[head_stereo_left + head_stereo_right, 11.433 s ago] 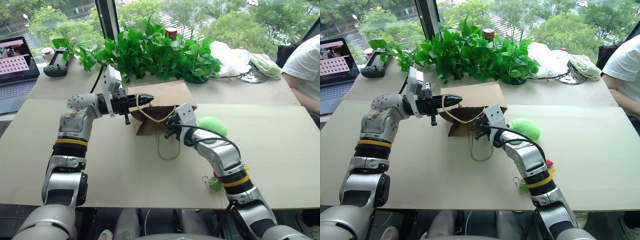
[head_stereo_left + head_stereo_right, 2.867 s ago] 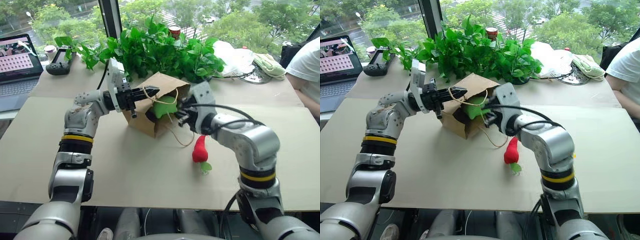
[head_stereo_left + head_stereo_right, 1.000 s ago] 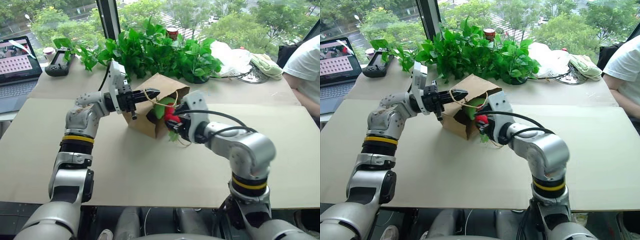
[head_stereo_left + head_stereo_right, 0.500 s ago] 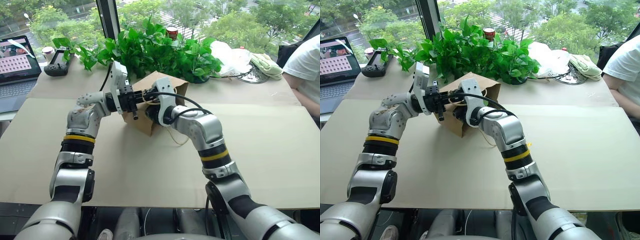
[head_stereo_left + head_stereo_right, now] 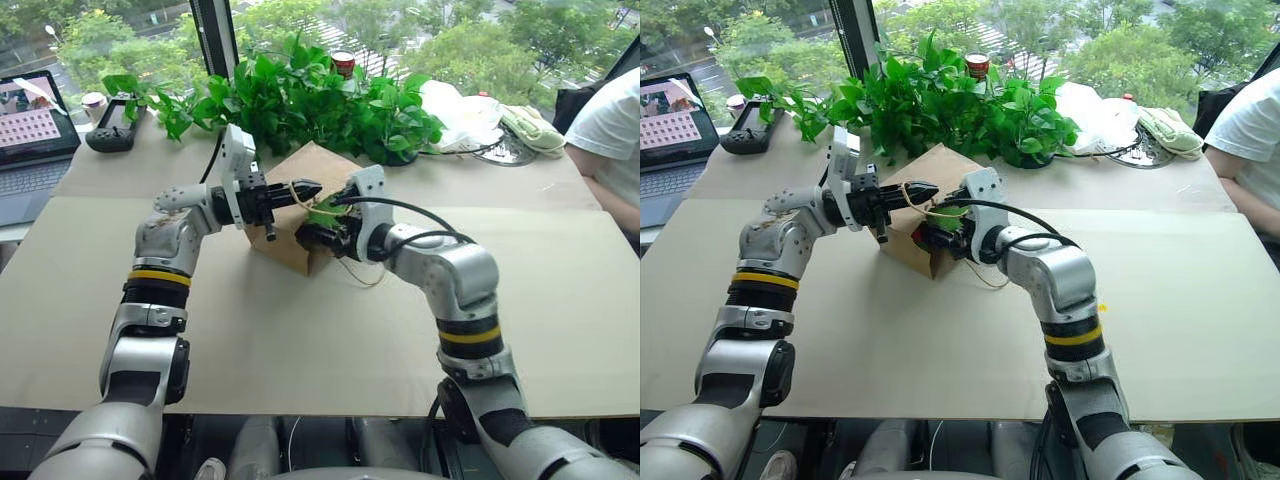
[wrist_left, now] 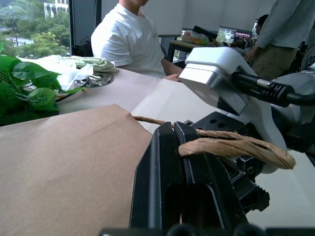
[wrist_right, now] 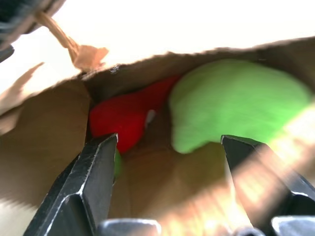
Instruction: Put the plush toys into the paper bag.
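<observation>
The left claw (image 5: 308, 187) is fully closed on the twisted cord handle (image 6: 231, 145) of the paper bag (image 5: 300, 205) and holds the bag's mouth up, the claw pointing level toward the robot's right. The bag rests tilted on the worktop (image 5: 300, 330), toward the far edge and a little left of the middle, just in front of the leafy plants (image 5: 320, 100) that line that edge.

The right claw (image 7: 170, 162) stands at the bag's mouth with its two fingers spread wide and nothing between them. Both plush toys lie inside the bag: the red chili toy (image 7: 123, 115) sits deeper in, beside the light green blob (image 7: 236, 103), which takes up the other side of the interior. A second cord handle (image 5: 360, 275) trails loose on the worktop below the right wrist.

A laptop (image 5: 30, 130) occupies the far left corner. A person (image 5: 610, 130) sits at the right edge.
</observation>
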